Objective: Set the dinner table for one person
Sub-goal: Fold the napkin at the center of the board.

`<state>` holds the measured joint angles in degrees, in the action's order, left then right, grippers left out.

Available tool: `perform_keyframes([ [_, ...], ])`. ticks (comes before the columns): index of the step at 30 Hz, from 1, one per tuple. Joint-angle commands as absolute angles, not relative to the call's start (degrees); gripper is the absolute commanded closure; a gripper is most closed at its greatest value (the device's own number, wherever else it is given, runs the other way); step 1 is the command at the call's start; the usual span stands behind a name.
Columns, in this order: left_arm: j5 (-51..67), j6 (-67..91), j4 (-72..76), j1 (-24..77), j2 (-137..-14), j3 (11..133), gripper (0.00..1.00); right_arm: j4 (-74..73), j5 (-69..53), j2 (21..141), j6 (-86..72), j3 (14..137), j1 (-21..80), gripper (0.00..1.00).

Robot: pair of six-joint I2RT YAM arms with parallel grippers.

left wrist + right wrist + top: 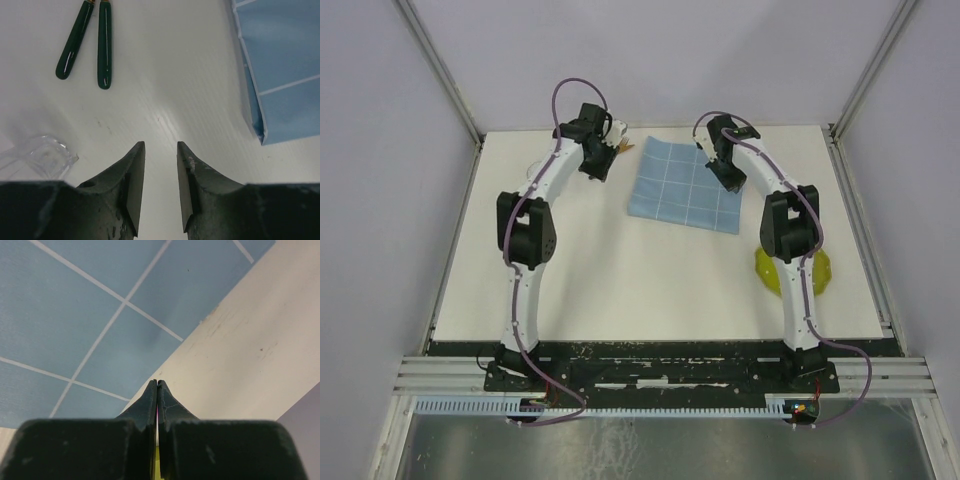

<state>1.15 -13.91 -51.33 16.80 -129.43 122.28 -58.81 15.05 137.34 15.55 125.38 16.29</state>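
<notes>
The off-white dinner table [650, 285] carries a light-blue gridded cloth [682, 185] at the far middle. My left gripper [597, 165] hovers left of the cloth; in the left wrist view it [160, 145] is open and empty over bare tabletop. Two pieces of cutlery with dark green handles [104, 45] lie side by side ahead of it, apart from it. My right gripper [727, 178] is at the cloth's right edge; in the right wrist view it [157, 382] is shut, with its tips over that edge of the cloth [75, 315]. I see nothing held between them.
A yellow plate [825, 270] lies at the right, partly hidden under the right arm. A clear glass or plastic item [37, 155] sits just left of the left gripper. Grey walls and a metal frame [450, 90] enclose the table.
</notes>
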Motion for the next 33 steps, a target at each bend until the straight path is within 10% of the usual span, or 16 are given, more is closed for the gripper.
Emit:
perform_keyframes([
  [1, 2.4, -11.0, -52.4, 18.9, -134.6, 129.4, 0.62, -60.2, 12.5, 136.4, 13.0, 126.5, 15.9, 0.98],
  [33, 5.8, -7.9, -46.2, 22.5, -144.9, 126.1, 0.63, -64.7, 5.4, 144.0, 5.5, 131.5, 16.0, 0.98],
])
